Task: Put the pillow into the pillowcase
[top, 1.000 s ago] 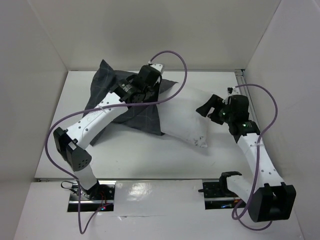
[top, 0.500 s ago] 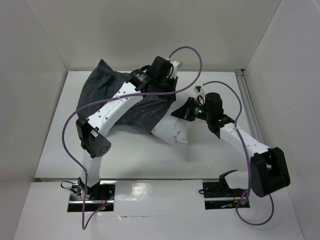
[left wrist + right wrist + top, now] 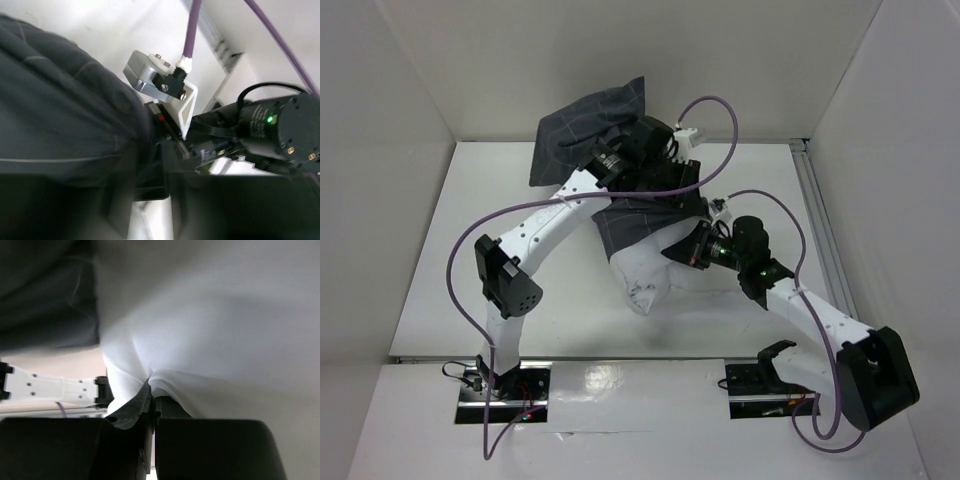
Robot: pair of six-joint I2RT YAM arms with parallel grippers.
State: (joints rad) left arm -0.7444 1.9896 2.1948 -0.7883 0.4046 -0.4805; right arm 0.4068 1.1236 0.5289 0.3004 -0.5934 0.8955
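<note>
The white pillow (image 3: 645, 275) lies bunched in the middle of the table, its far end under the dark grey pillowcase (image 3: 588, 128). The rest of the pillowcase is lifted up against the back wall. My left gripper (image 3: 660, 180) holds the checked cloth; in the left wrist view its jaws are blurred and nearly together, with the pillowcase (image 3: 60, 110) bunched at the left gripper (image 3: 150, 200). My right gripper (image 3: 682, 248) is shut on a pinched fold of the pillow (image 3: 215, 315), the fold caught at the right gripper (image 3: 152, 385).
White walls close in the table (image 3: 500, 220) at the back and on both sides. A metal rail (image 3: 812, 190) runs along the right edge. Purple cables (image 3: 710, 105) loop over both arms. The right wrist's camera (image 3: 160, 82) shows close in front of the left wrist.
The right gripper closed on the pillow and pushed it left toward the pillowcase. The left arm swung back and right, lifting the pillowcase against the back wall.
</note>
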